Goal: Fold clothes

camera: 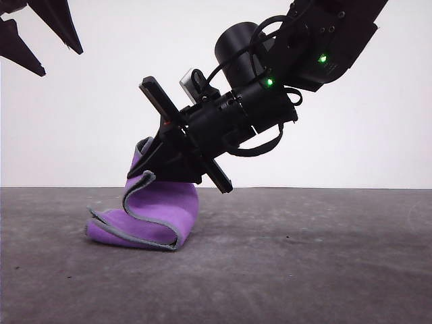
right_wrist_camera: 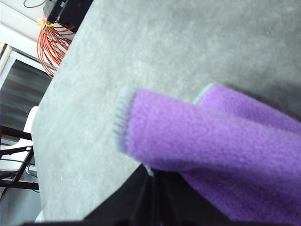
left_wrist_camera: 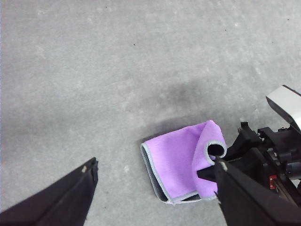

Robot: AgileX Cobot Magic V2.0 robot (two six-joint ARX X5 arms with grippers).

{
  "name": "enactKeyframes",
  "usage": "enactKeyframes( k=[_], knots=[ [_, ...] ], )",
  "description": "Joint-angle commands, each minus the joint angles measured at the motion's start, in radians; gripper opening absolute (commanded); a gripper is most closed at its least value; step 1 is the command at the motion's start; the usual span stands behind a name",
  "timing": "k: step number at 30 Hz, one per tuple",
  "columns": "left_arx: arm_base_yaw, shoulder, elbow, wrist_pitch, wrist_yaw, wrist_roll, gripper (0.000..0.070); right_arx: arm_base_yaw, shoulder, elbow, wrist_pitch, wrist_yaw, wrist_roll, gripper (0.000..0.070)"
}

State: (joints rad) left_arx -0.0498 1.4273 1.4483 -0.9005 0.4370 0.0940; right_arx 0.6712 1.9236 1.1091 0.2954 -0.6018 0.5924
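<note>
Right, from the front I have the right pincer (camera: 156, 154) clenched on the cloth (camera: 152, 216), holding one edge up while the rest curls down onto the surface (camera: 304, 256), left of its middle; the lifted flap lies to the robot's left of the pincer, so I judge the fold has to travel that way. The left pincer (camera: 40, 34) hangs high and released, well apart. From the left wrist, the cloth (left_wrist_camera: 176, 162) sits doubled, the raised edge rolled beside the right arm. From the right wrist, purple pile (right_wrist_camera: 211, 141) drapes over the closed fingers.
</note>
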Motion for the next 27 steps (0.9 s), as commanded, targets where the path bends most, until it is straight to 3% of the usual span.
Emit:
enactKeyframes(
  k=[1,3,5,11,14,21,27],
  knots=[
    [0.001,0.003,0.017,0.004,0.000,0.018,0.0476,0.006,0.020,0.019,0.012,0.000,0.003,0.0184],
    [0.001,0.003,0.017,0.004,0.000,0.018,0.0476,0.006,0.020,0.019,0.012,0.000,0.003,0.0391],
    [0.001,0.003,0.017,0.004,0.000,0.018,0.0476,0.006,0.020,0.019,0.011,0.000,0.003,0.0473],
    [0.002,0.003,0.017,0.004,0.000,0.018,0.0476,0.002,0.020,0.019,0.012,0.000,-0.039,0.0467],
    [0.006,0.003,0.017,0.003,0.000,0.018,0.0476,-0.025,0.007,0.019,0.012,-0.014,-0.051,0.0389],
    [0.006,0.003,0.017,0.000,0.000,0.017,0.0476,-0.100,-0.061,0.019,0.001,-0.083,-0.080,0.0013],
    [0.006,0.003,0.017,-0.005,0.000,0.017,0.0476,-0.137,-0.106,0.019,-0.058,-0.080,-0.139,0.0001]
  ],
)
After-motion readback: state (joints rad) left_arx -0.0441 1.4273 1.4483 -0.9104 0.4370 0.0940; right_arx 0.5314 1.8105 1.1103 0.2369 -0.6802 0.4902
